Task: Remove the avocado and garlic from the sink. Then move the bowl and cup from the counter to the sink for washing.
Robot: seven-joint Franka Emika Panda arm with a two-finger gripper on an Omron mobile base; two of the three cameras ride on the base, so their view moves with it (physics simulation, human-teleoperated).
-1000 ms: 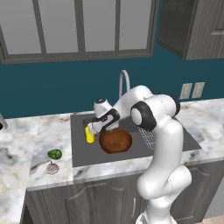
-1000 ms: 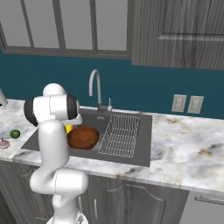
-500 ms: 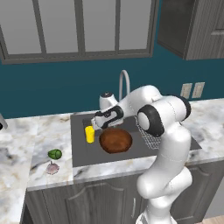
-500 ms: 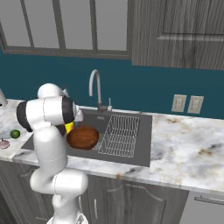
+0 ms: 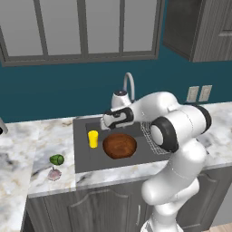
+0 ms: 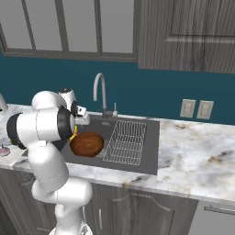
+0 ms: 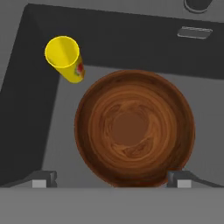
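Note:
The reddish-brown bowl [image 5: 119,145] [image 6: 87,143] [image 7: 133,131] sits on the floor of the dark-grey sink [image 5: 86,159] [image 7: 26,92]. The yellow cup [image 5: 93,138] [image 7: 65,57] stands upright just to the bowl's left, near the sink's left wall. My gripper [image 5: 108,123] [image 7: 111,178] hovers above the bowl's rim, open and empty, its fingertips [image 7: 43,177] wide apart. On the counter left of the sink lie the avocado [image 5: 56,159] and, in front of it, the garlic [image 5: 54,174]. In the right base view my arm hides most of the cup.
A curved steel faucet [image 5: 129,84] [image 6: 101,94] rises behind the sink. A wire rack [image 6: 126,142] fills the sink's right side. Marble counter [image 5: 27,154] [image 6: 197,151] runs along both sides, with wall outlets [image 6: 195,108] at the back right.
My open gripper has drawn up and to the right, away from the yellow cup, which stays upright in the sink. Bowl, avocado and garlic have not moved.

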